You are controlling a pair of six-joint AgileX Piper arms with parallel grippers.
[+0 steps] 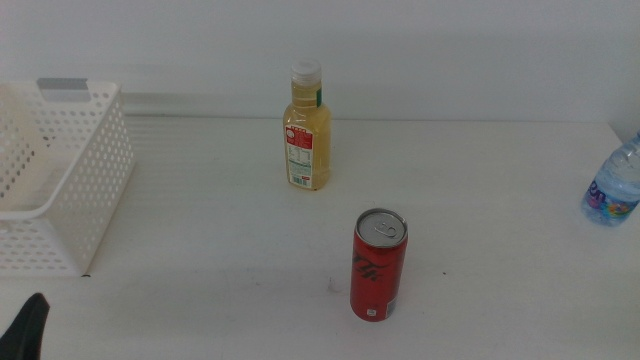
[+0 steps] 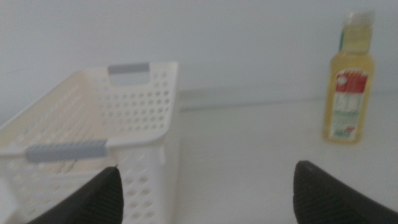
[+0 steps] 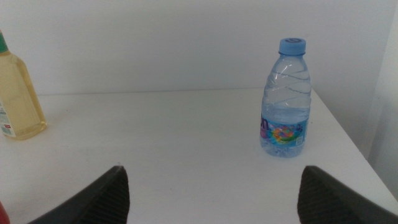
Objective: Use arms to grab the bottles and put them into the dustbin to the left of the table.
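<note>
A yellow-juice bottle (image 1: 307, 128) with a white cap stands upright at the table's back middle. In front of it a red soda can (image 1: 378, 265) stands upright. A clear blue-capped water bottle (image 1: 613, 184) stands at the right edge; the right wrist view shows the water bottle (image 3: 285, 99) ahead of my right gripper (image 3: 211, 190), which is open and empty. My left gripper (image 2: 208, 190) is open and empty near the white dustbin (image 2: 93, 134), with the juice bottle (image 2: 349, 79) farther off. In the middle view only the left gripper's dark tip (image 1: 25, 325) shows at the bottom left corner.
The dustbin (image 1: 60, 175) sits on the table's left side, its perforated wall facing the bottles. The white table (image 1: 200, 260) ends just right of the water bottle. A pale wall runs behind the table.
</note>
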